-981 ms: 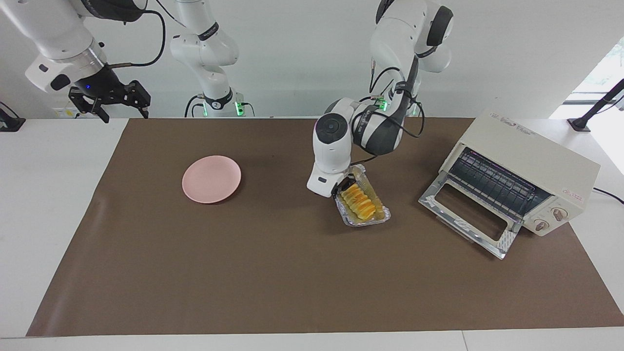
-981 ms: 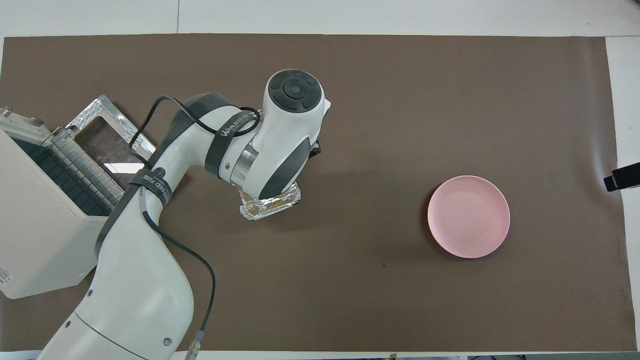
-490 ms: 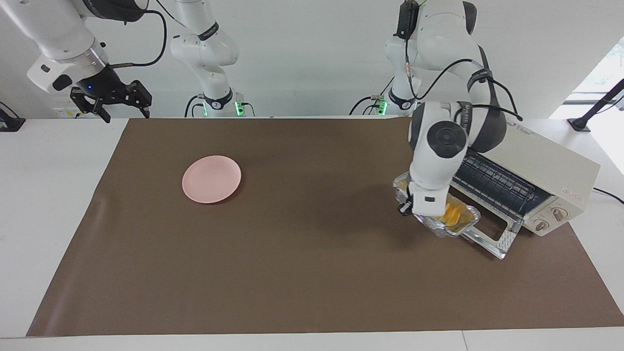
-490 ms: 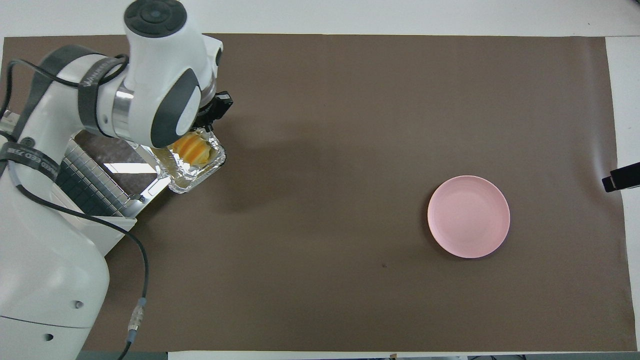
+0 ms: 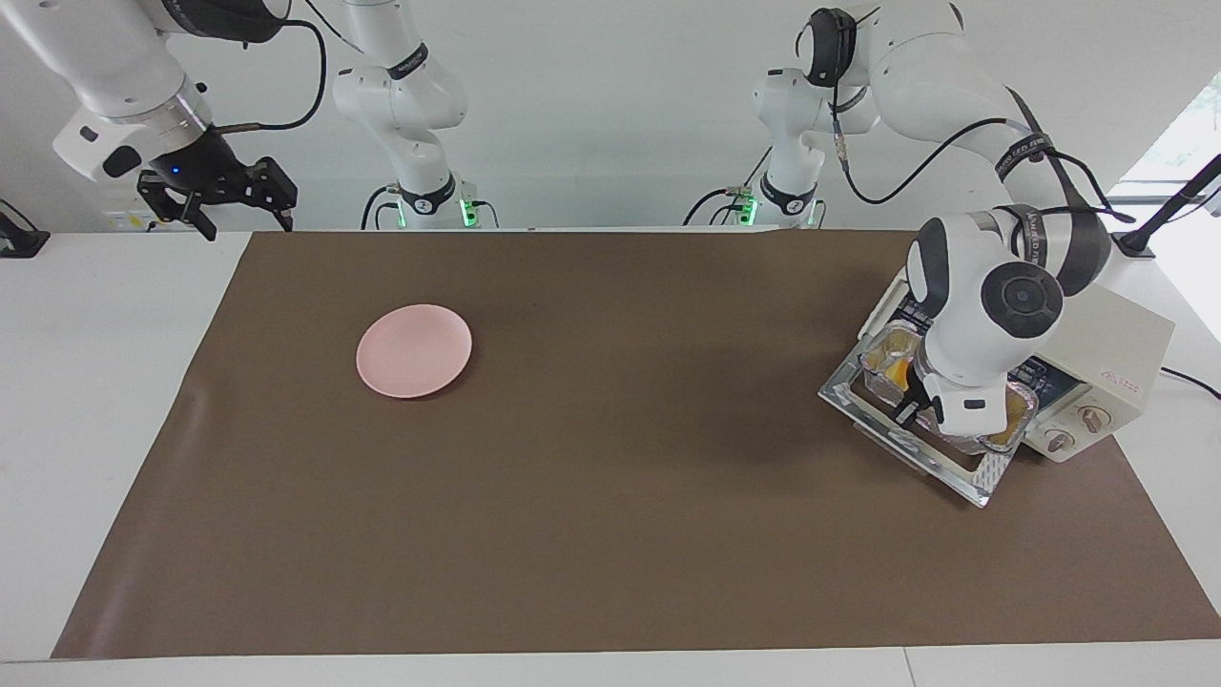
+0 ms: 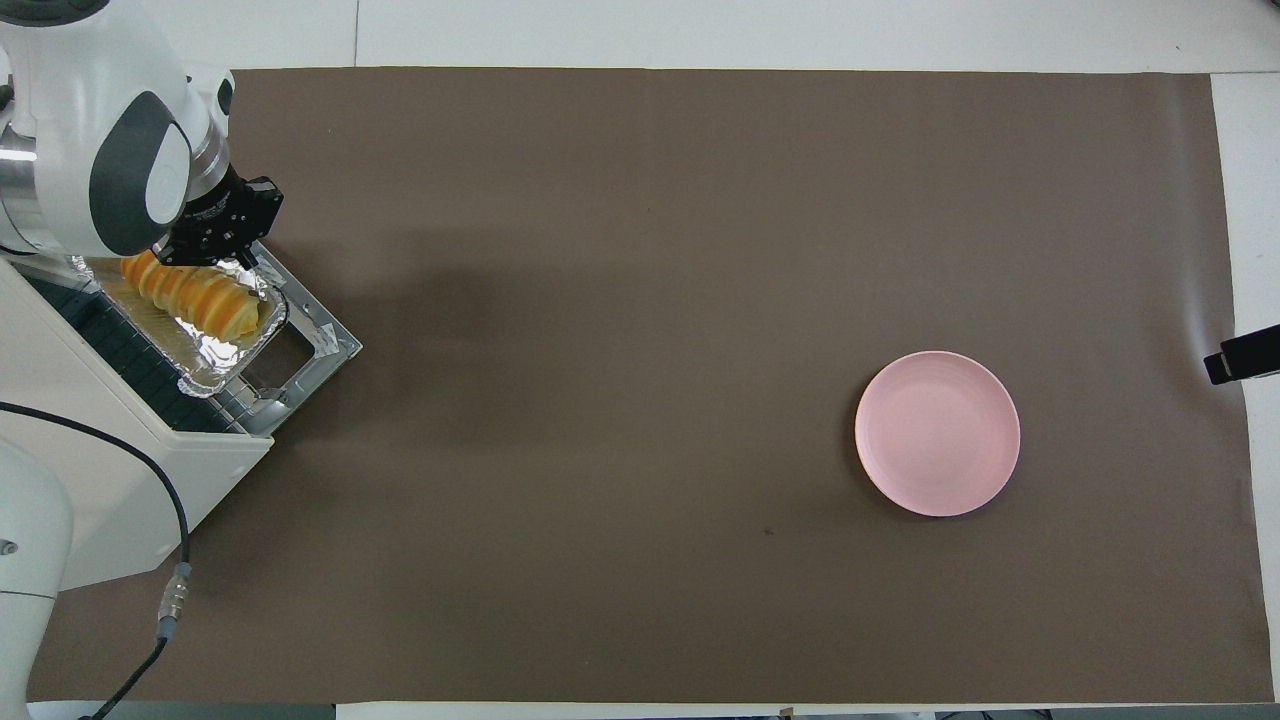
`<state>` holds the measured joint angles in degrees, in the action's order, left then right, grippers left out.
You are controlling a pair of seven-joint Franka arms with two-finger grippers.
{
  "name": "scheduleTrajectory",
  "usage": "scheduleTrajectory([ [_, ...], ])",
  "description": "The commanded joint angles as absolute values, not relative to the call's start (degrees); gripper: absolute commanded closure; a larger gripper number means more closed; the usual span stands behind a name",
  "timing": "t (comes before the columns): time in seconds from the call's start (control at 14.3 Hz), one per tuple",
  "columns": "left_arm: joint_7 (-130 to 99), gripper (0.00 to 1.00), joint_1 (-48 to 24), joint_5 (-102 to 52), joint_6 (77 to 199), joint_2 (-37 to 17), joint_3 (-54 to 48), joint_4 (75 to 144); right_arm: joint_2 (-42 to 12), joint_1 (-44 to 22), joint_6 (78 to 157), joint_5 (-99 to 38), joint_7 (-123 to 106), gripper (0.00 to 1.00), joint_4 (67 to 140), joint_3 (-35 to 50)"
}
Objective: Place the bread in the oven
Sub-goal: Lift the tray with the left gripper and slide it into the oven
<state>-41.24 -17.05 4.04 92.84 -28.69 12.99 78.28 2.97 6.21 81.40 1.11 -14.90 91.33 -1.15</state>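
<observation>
Overhead view: the left gripper (image 6: 212, 250), clenched on the rim of a crinkled silver foil tray (image 6: 205, 340), is carrying that tray over the lowered glass door (image 6: 310, 345) of a boxy cream-white toaster oven (image 6: 95, 470) at the left arm's end of the table, at about nine o'clock in this view. A small golden yellow-orange ridged loaf of bread (image 6: 190, 297) is lying inside the tray, its length running along the tray. One long side of the tray is sitting at the oven's mouth, over the dark wire rack (image 6: 130, 355), while the other is hanging above the metal-framed door.

From the facing view, the white left arm is arching down from the top and its wrist is covering most of the tray (image 5: 1006, 420), with a slice of bread (image 5: 892, 367) showing at the tray's end nearer the robots; the oven (image 5: 1116, 343) is at about three o'clock there, its two round knobs (image 5: 1076, 427) on the front panel beside the door (image 5: 963, 468). Whether the tray is touching the rack cannot be told.

The right gripper (image 5: 215, 205) is waiting released, fingers apart, above the white table edge at about ten o'clock in the facing view, holding nothing. A round pale pink plate (image 6: 937, 433) is lying bare on the brown mat (image 6: 640, 500), well apart from the oven, toward the right arm's end.
</observation>
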Motion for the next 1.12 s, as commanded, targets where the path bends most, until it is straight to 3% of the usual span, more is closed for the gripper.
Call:
scheduleTrajectory([
  [0.0,-38.7,1.0,-17.0,6.5,91.8,-24.7,14.0,84.8,3.9,6.6,80.9,1.2,-14.3,0.0,92.0,-0.7],
  [0.49,-39.1,1.0,-15.6,9.0,91.9,-21.0,14.2,93.2,3.9,6.6,81.0,1.2,-14.3,0.0,92.0,-0.7],
  [0.77,-38.6,1.0,-14.2,9.0,93.6,-20.5,14.8,94.6,3.9,6.6,80.9,1.2,-14.3,0.0,91.9,-0.7],
  [0.84,-38.4,0.89,-14.2,9.0,94.1,-20.5,14.8,94.5,3.9,6.6,80.9,1.2,-14.3,0.0,92.0,-0.7],
  [0.91,-38.1,0.01,-14.2,9.0,95.2,-20.5,14.7,94.6,3.9,6.6,80.9,1.2,-14.3,0.0,92.0,-0.7],
  [1.05,-37.3,0.0,-14.0,8.9,97.3,-20.6,14.7,94.6,3.9,6.6,80.9,1.2,-14.3,0.0,92.0,-0.7],
])
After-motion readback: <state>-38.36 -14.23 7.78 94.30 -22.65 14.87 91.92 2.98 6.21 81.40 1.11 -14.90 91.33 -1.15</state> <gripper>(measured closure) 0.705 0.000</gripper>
